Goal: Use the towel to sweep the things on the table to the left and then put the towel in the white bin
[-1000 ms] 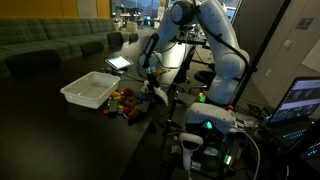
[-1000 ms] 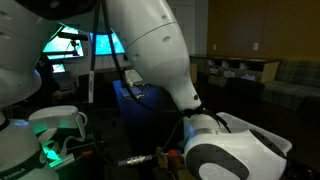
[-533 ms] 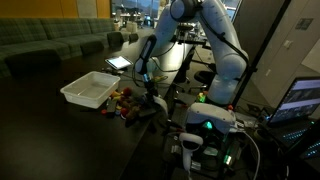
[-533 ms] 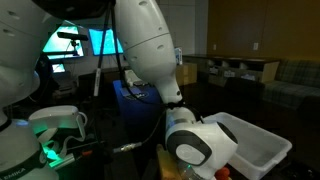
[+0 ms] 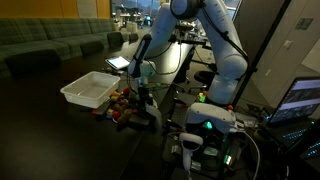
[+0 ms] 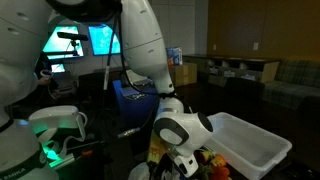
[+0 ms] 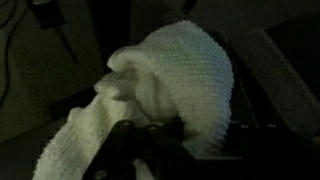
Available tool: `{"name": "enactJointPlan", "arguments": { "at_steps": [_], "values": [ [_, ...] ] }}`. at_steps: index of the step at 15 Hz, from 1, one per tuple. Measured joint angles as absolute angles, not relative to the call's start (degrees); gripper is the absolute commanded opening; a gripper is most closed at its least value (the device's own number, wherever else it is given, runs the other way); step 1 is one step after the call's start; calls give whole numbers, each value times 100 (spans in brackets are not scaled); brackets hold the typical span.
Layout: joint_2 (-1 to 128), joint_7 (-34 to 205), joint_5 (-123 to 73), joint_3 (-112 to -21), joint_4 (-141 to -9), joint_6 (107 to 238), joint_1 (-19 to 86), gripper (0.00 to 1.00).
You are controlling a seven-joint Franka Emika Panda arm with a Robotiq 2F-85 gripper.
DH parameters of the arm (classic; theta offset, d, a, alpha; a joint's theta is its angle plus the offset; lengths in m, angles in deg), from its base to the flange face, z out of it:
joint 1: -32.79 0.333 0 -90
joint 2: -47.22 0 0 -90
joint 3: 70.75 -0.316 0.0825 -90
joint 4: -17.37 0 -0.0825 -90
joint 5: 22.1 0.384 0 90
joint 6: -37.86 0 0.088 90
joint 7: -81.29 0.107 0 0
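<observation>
In the wrist view the towel [image 7: 175,75], a white knitted cloth, hangs bunched and fills most of the picture. My gripper [image 7: 150,132] is shut on its lower edge. In an exterior view the gripper [image 5: 143,93] is low over the black table [image 5: 50,120], right beside the things [image 5: 118,104], a small cluster of red, yellow and orange toys. The white bin [image 5: 90,90] stands just beyond the toys. In an exterior view the wrist [image 6: 180,130] hides much of the toys [image 6: 213,163], with the white bin [image 6: 252,150] next to them.
A tablet with a lit screen [image 5: 118,62] lies on the table behind the bin. The robot's base with green lights [image 5: 208,122], cables and a laptop [image 5: 305,100] crowd the table's near end. A sofa [image 5: 50,40] runs along the far side.
The arm has swung with the towel toward the toys and the white bin; the wrist now stands beside the toy cluster. The gripper has stayed shut.
</observation>
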State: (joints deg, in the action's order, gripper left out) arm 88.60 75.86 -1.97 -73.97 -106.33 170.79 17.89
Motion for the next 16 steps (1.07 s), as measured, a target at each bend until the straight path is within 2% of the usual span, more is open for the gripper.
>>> {"name": "enactJointPlan", "arguments": {
  "at_steps": [8,16],
  "values": [
    [8872,8242,1218,-8227,-10590,18272,2491,4],
    [8804,8410,1347,-8856,-10485,18931,3322,4]
  ]
}}
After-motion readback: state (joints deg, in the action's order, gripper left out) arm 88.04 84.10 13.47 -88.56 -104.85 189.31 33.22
